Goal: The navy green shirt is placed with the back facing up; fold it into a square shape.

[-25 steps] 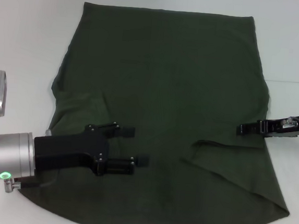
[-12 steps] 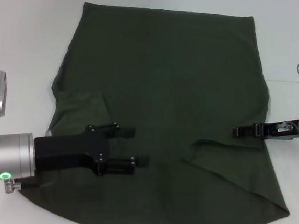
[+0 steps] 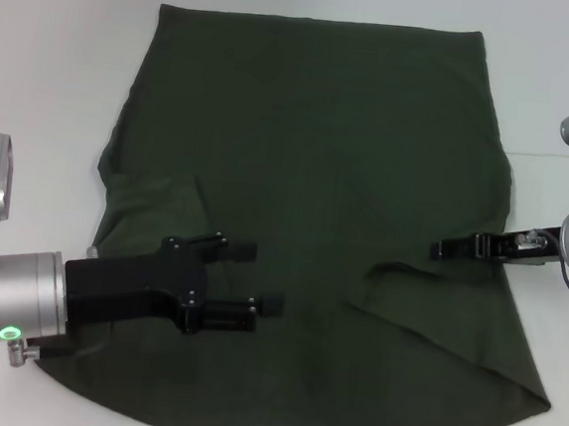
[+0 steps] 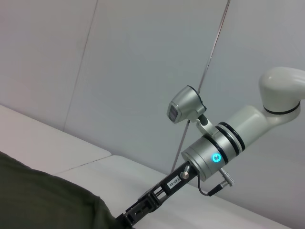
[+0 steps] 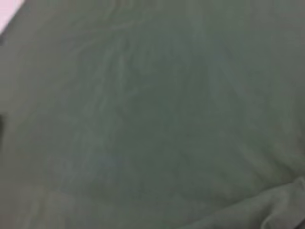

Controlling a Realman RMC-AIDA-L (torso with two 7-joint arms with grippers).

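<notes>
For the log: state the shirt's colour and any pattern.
Plain dark olive green shirt, no pattern showing; head view shows it best.

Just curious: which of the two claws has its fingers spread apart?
Both; the left gripper is the big black one over the navy green shirt. The right gripper looks thin, edge-on.

A white table carries a navy green shirt, spread flat across most of its surface, hem at the far side. Both sleeves are folded inward, wrinkled, near the table's near edge.
</notes>
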